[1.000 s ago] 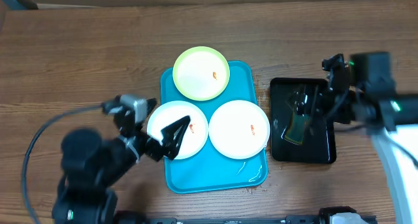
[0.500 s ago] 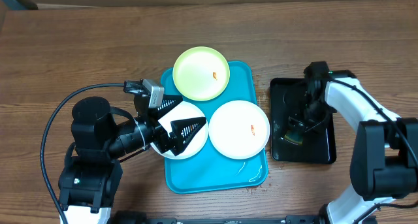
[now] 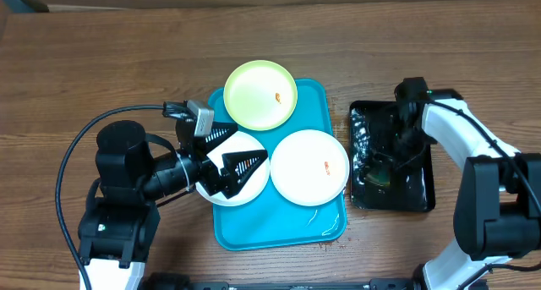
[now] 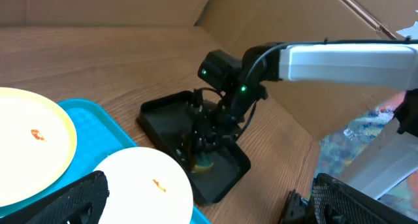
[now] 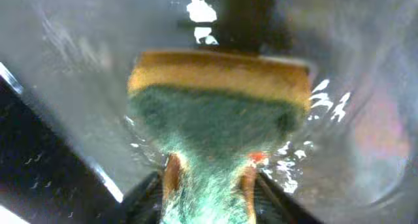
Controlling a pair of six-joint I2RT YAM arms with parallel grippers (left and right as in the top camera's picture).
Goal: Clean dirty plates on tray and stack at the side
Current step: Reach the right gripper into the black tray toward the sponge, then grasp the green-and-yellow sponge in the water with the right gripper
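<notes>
Right fingers are pinched on the sponge in the wet black tray, at 3 o'clock of the tray. Left fingers are spread wide over the white plate at the tray's 9 o'clock. I'd check the pinch is deep, lift straight up, let it drip over the black tray, then swing toward 9 o'clock onto a smear. Green plate sits at 12, second white plate at 3, and nothing is stacked on the desk yet.
</notes>
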